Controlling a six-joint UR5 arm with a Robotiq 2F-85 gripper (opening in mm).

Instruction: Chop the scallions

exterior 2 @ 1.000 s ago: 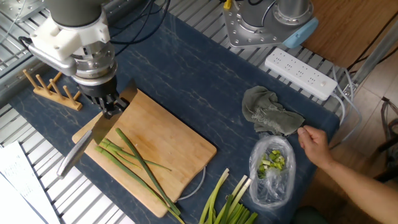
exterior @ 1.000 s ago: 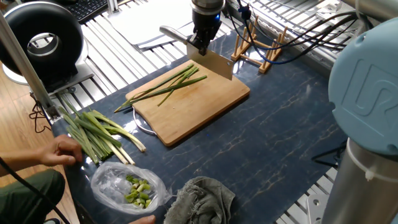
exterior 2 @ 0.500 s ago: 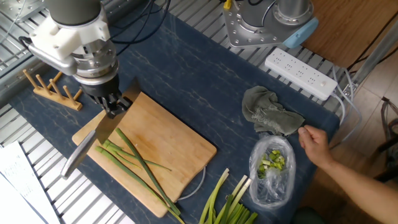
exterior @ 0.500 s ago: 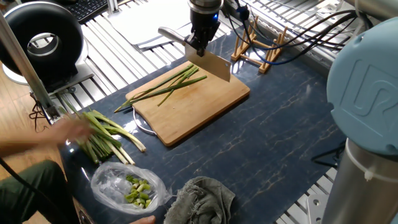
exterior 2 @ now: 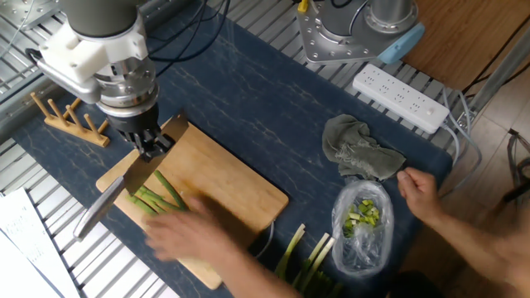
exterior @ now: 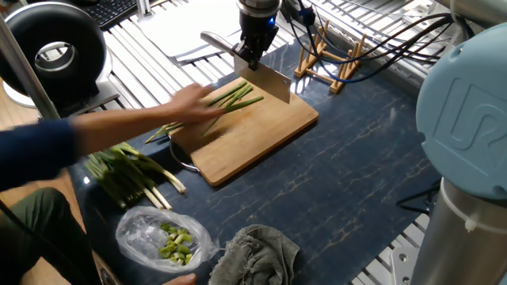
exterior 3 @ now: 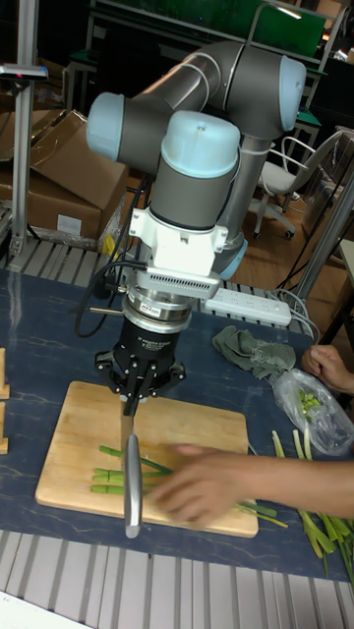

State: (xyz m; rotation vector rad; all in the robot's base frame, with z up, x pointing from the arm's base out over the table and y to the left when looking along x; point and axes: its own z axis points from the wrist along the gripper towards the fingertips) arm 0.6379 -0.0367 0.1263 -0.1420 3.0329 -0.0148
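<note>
The scallions (exterior: 240, 96) are a few slender green stalks lying on the wooden cutting board (exterior: 261, 138). In the other fixed view only the scallions' (exterior 2: 156, 195) cut ends show, and the tall fixed view has them (exterior 3: 116, 478) under the blade. My gripper (exterior: 250, 57) (exterior 2: 147, 146) (exterior 3: 136, 391) is shut on the blade of a knife (exterior: 272, 82) (exterior 2: 108, 203) (exterior 3: 131, 482). The blade hangs just above the stalks' far ends. A person's hand (exterior: 188, 104) (exterior 3: 211, 486) lies across the stalks' middle and hides part of them.
A thicker bundle of stalks with white bases (exterior: 131, 172) lies left of the board. A clear bag of chopped bits (exterior: 165, 237), a grey cloth (exterior: 257, 253), a wooden rack (exterior: 326, 57), a power strip (exterior 2: 402, 96) and the person's other hand (exterior 2: 422, 192) are around.
The person's hand has left the thick bundle and reached onto the board, over the scallions. My gripper and the knife have shifted only slightly.
</note>
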